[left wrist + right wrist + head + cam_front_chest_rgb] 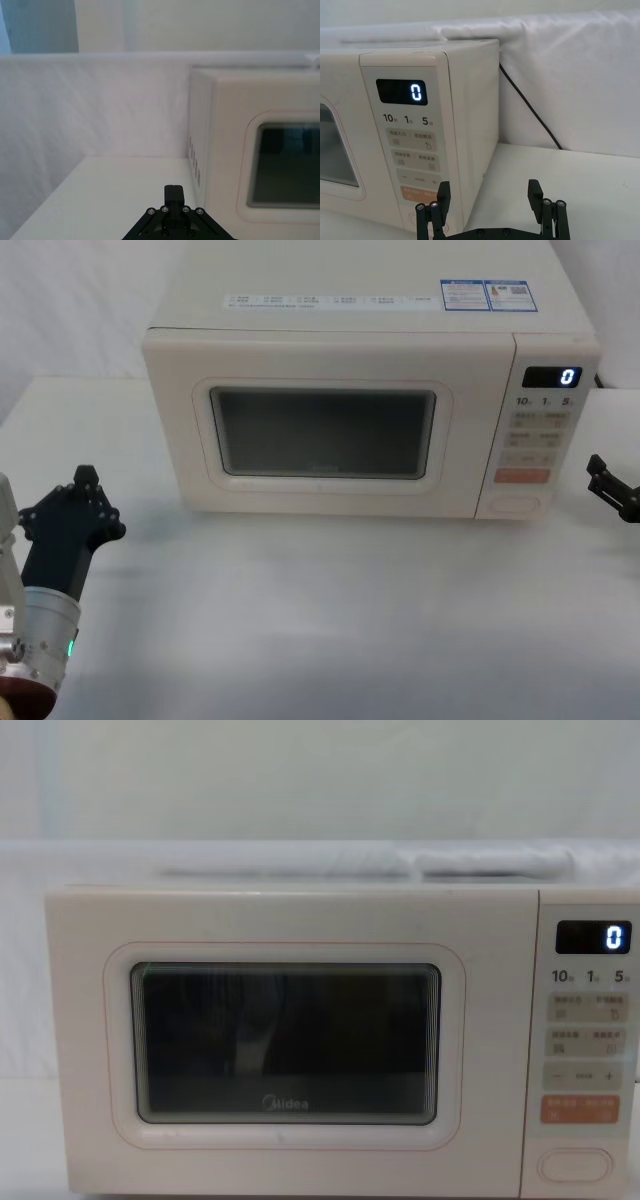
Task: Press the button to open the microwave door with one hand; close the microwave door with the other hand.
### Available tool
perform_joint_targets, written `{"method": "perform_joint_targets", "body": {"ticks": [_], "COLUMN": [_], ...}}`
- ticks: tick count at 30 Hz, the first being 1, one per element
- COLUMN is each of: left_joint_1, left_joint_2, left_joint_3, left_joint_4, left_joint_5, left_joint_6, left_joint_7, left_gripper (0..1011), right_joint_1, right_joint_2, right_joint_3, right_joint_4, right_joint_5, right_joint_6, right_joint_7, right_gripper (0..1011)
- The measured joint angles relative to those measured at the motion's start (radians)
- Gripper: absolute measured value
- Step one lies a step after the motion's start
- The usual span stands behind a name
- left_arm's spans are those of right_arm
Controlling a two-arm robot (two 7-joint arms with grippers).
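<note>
The cream microwave [350, 350] stands in the middle of the white table, its display showing "0". The microwave door [320, 430] is closed, and its dark window [285, 1042] carries the Midea logo. The oval button [575, 1164] sits at the bottom of the control panel, below the orange key [580, 1109]. My right gripper [489, 195] is open and hovers just right of the panel, apart from it, near the button [520, 506]. It also shows as the black right gripper [612, 488] at the edge of the head view. My left gripper [88, 485] is shut and rests left of the microwave.
A black power cord [530, 110] runs down the white backdrop behind the microwave's right side. White table surface [320, 610] stretches in front of the oven. A white cloth wall [95, 105] stands behind the table on the left.
</note>
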Motion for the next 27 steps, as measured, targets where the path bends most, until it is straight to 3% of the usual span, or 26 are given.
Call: {"method": "perform_joint_targets", "body": {"ticks": [11, 21, 27], "left_joint_1": [-0.024, -0.035, -0.048], "left_joint_2": [-0.018, -0.042, -0.057], "left_joint_3": [-0.010, -0.020, -0.026], "left_joint_4": [0.086, 0.122, 0.132], "left_joint_5": [0.010, 0.013, 0.008], "left_joint_6": [0.003, 0.011, 0.044], "left_joint_7": [-0.041, -0.071, -0.086], "left_gripper": [0, 0, 0], "right_joint_1": [0.000, 0.000, 0.000], "right_joint_2": [0.000, 0.000, 0.000], "right_joint_3": [0.000, 0.000, 0.000], "right_joint_4": [0.000, 0.000, 0.000], "right_joint_5": [0.000, 0.000, 0.000], "right_joint_6": [0.000, 0.000, 0.000], "right_joint_7": [0.000, 0.000, 0.000], "right_gripper": [1002, 1002, 1002]}}
